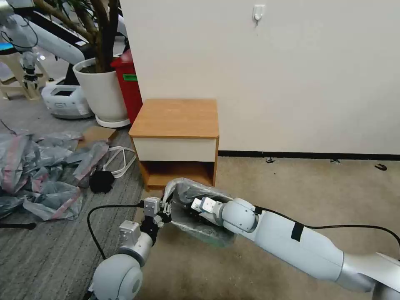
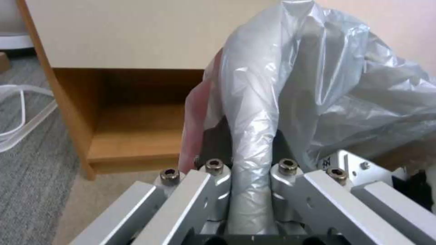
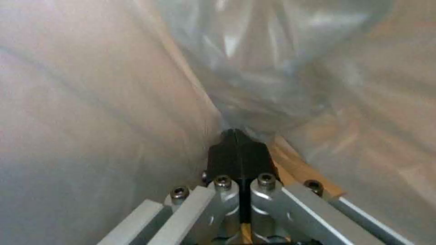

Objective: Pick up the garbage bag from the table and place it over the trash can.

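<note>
Beige carpet in front of a plain wall sets the stage in the head view, with the wooden desk bare on top. Just in front of its open lower shelf sits the trash can, and the garbage bag is draped over its rim with film puffed up along the far edge. The left hand pinches the bag at the near-left corner; the right hand reaches down inside the opening. Off to the left, a heap of bags lies on the grey rug, well apart.

Over to the left wrist view: the left hand is clenched on a gathered rope of grey film, the garbage bag ballooning above it, its pink band showing at the edge nearest the shelf.

Now the right wrist view: the right hand has its black fingertips pressed together, deep among the bag's folds; whether any film is caught between them I cannot tell.

The risks, as I judge them: this thin film could tear if either arm pulls hard, and a sharp tug may drag the light bin across the carpet. If the right hand lifts out with plastic snagged, the liner could come up off the rim.
</note>
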